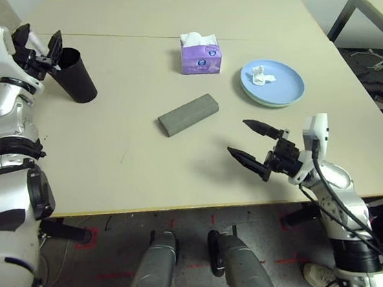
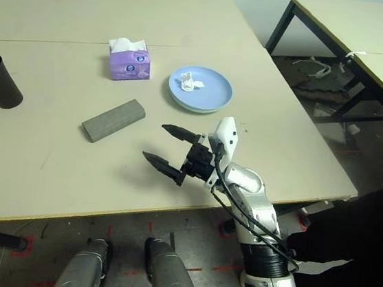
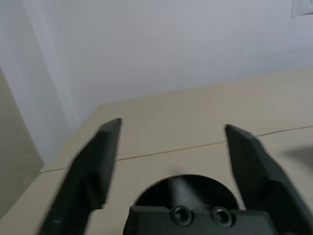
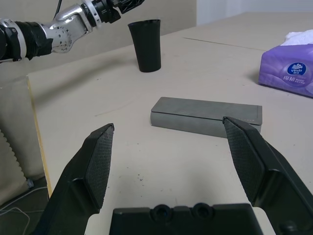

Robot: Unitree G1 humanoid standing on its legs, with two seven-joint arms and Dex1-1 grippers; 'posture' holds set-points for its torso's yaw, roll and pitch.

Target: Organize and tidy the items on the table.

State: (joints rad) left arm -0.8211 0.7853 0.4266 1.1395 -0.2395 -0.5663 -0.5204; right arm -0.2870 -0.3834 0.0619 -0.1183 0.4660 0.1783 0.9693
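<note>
A black cup (image 1: 76, 76) stands at the table's (image 1: 121, 149) left edge. My left gripper (image 1: 39, 33) is open just beside the cup's rim, holding nothing; in the left wrist view its fingers (image 3: 93, 166) stand wide apart. A grey oblong case (image 1: 188, 114) lies at an angle mid-table. To its right my right gripper (image 1: 238, 136) hovers open and empty, pointing at the case (image 4: 205, 115). Behind it, a crumpled white tissue (image 1: 261, 75) lies on a blue plate (image 1: 284, 85), with a pale green rim (image 1: 268, 104) showing under the plate's near edge.
A purple tissue box (image 1: 200, 54) stands behind the case, near the seam. A second beige table (image 2: 371, 25) with dark legs stands off to the right, with cables on the floor under it. A dark cloth shape (image 2: 361, 232) and a shoe (image 1: 315, 274) are by the near right corner.
</note>
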